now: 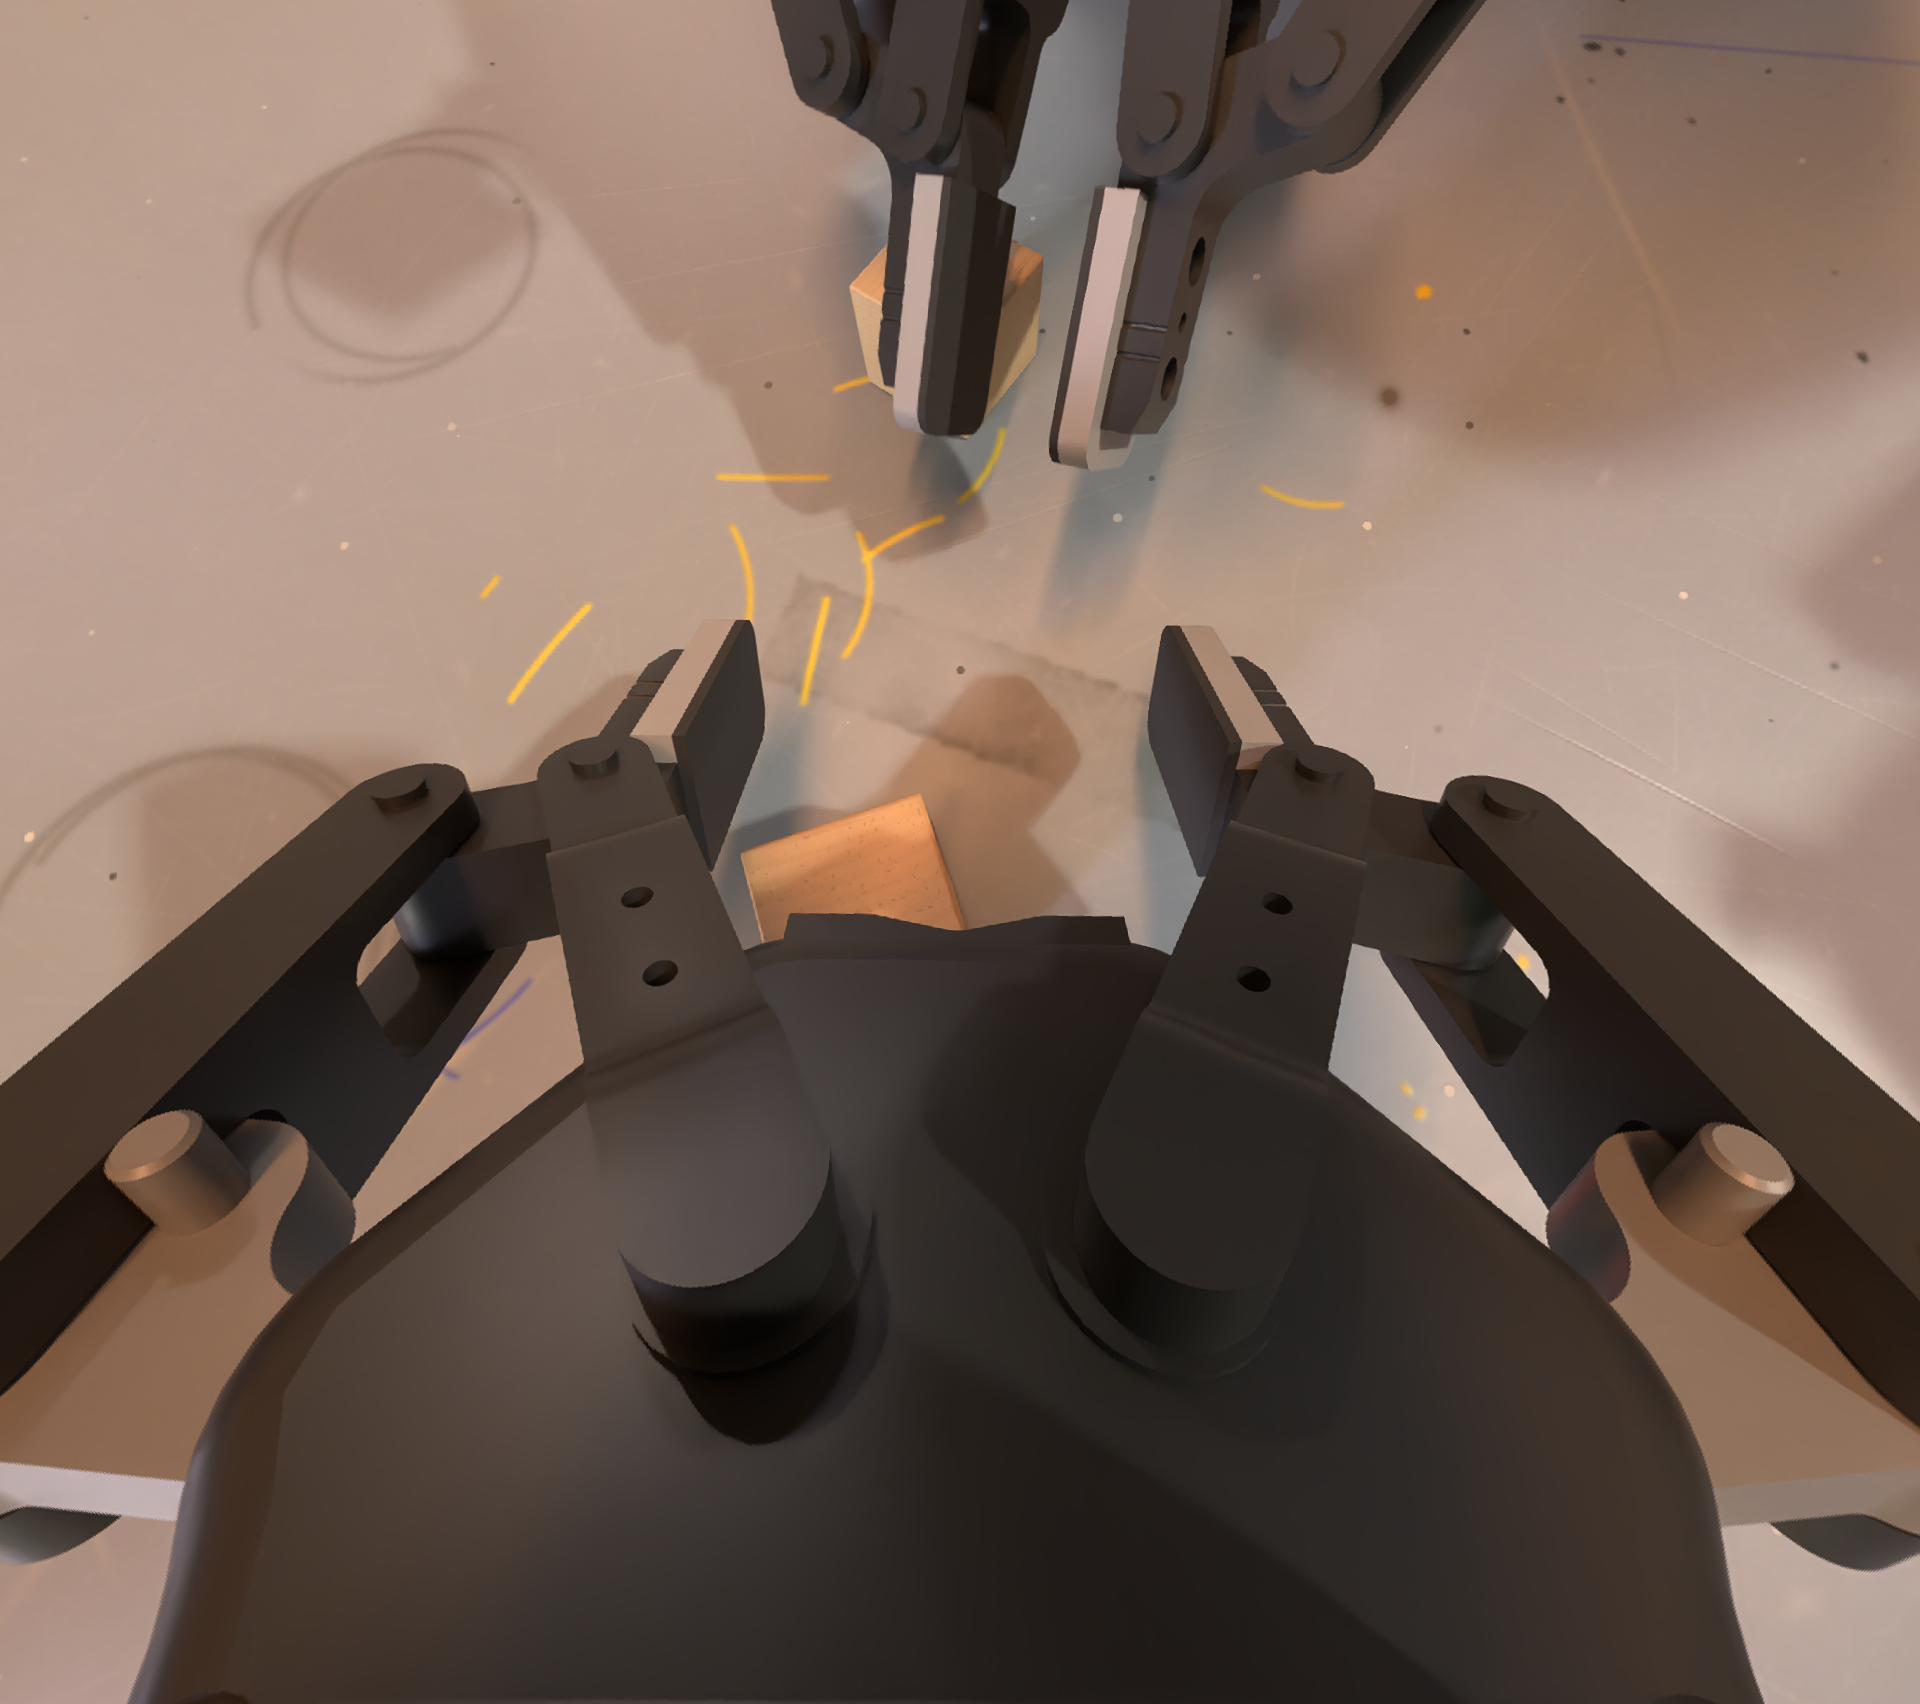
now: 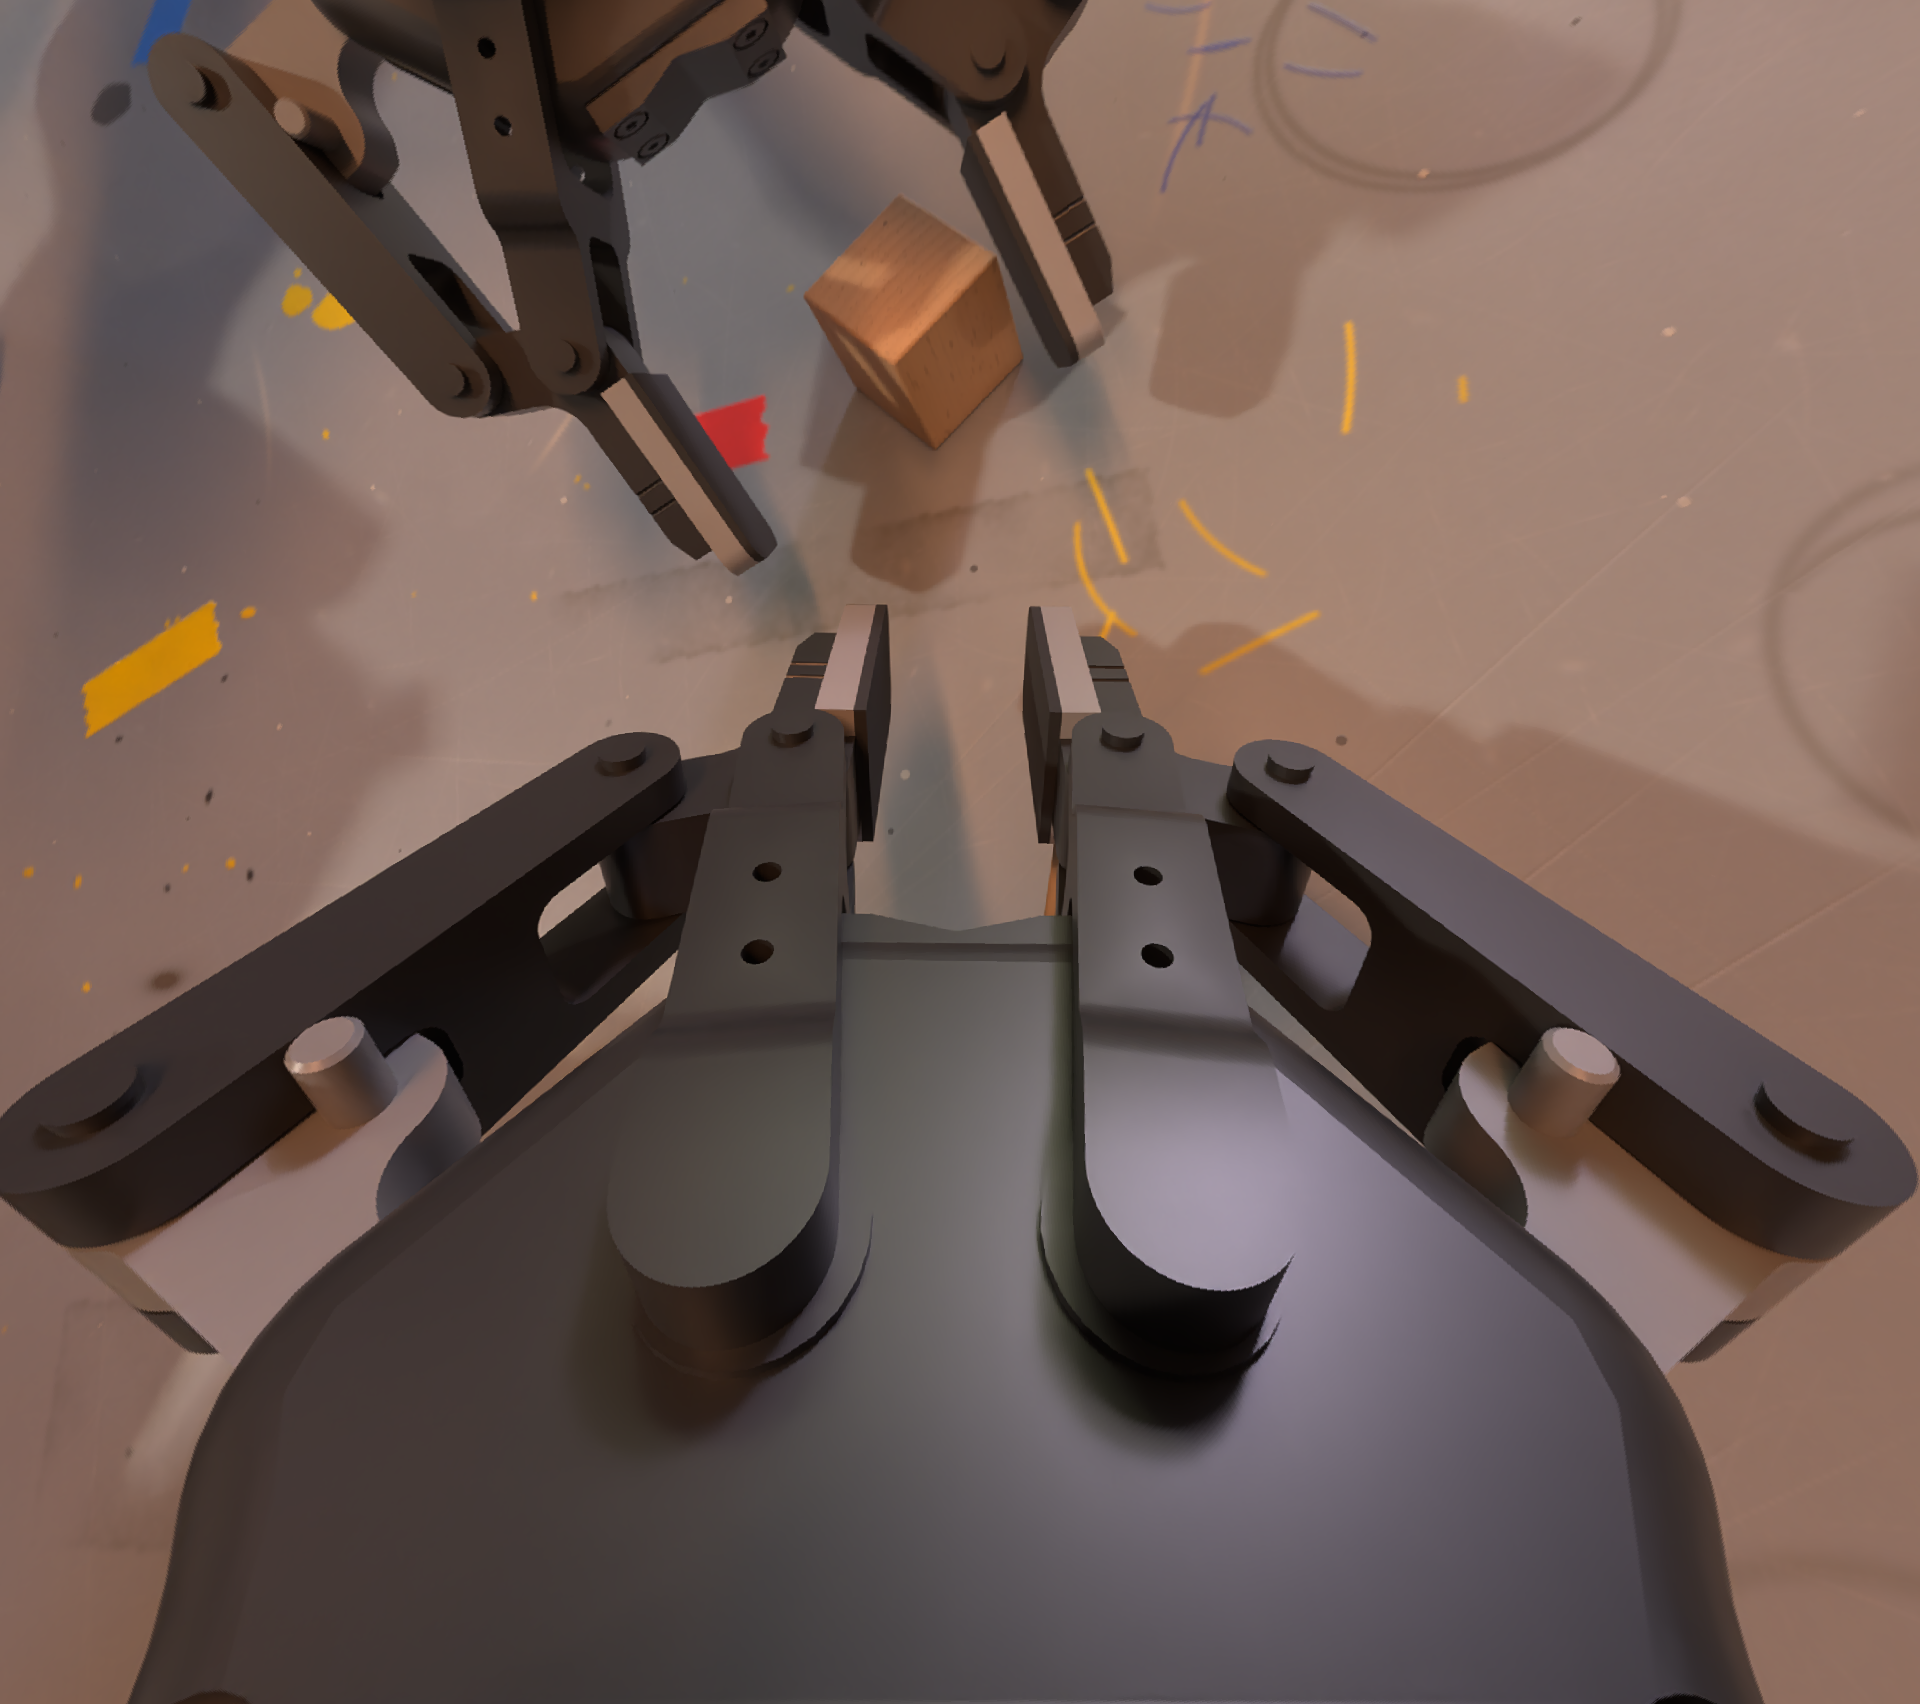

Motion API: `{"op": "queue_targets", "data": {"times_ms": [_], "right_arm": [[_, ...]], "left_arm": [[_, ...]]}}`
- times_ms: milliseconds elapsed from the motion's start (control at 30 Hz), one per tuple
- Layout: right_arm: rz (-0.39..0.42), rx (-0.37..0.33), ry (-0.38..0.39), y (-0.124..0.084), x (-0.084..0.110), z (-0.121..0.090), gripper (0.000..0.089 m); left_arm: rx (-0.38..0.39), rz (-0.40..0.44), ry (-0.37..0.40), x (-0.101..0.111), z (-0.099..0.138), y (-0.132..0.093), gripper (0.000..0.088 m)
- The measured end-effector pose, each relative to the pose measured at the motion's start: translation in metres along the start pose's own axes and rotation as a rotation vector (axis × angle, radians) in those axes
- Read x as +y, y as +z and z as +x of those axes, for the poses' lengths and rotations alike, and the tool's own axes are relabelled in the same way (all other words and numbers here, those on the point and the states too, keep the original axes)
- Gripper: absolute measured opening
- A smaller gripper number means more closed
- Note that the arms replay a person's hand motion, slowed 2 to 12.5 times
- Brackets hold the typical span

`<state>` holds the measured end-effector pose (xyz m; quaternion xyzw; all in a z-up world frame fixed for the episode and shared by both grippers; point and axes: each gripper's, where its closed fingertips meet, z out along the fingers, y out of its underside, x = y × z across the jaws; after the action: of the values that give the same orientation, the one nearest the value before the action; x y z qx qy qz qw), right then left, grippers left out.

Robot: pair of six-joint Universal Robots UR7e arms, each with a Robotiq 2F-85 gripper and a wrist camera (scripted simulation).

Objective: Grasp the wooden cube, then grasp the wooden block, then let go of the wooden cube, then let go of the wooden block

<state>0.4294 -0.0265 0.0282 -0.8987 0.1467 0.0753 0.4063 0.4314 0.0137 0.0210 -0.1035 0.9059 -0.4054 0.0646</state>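
Between the spread fingers of the left gripper (image 1: 951,698) sits a light wooden block (image 2: 914,319), unclamped. Right gripper (image 2: 956,667), fingers narrow and apparently empty, stands beside a small pale wooden cube (image 1: 1023,304), plausibly awaiting its grasp.

Left wrist view rides on the left end effector (image 1: 951,719), looking steeply down at the counter (image 1: 312,511) from close range, the right end effector (image 1: 997,407) facing it across the frame. Right wrist view sits on the right end effector (image 2: 956,678), equally close, aimed back the opposite way. Both share the orange-scribbled patch (image 1: 810,584) (image 2: 1174,553) between them.
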Motion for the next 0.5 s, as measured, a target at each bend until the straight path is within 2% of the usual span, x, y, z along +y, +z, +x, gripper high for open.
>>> {"op": "queue_targets", "data": {"times_ms": [233, 400, 500], "right_arm": [[0.149, 0.074, -0.024, -0.009, -0.013, 0.007, 0.0270], [0.202, 0.120, -0.088, -0.013, -0.016, 0.009, 0.0306], [0.212, 0.119, -0.125, -0.012, -0.016, 0.005, 0.0332]], "left_arm": [[-0.030, 0.036, -0.062, 0.003, -0.002, -0.010, 0.0662], [-0.061, 0.049, -0.097, 0.007, -0.002, -0.018, 0.0667], [-0.070, 0.056, -0.119, 0.010, 0.000, -0.022, 0.0691]]}}
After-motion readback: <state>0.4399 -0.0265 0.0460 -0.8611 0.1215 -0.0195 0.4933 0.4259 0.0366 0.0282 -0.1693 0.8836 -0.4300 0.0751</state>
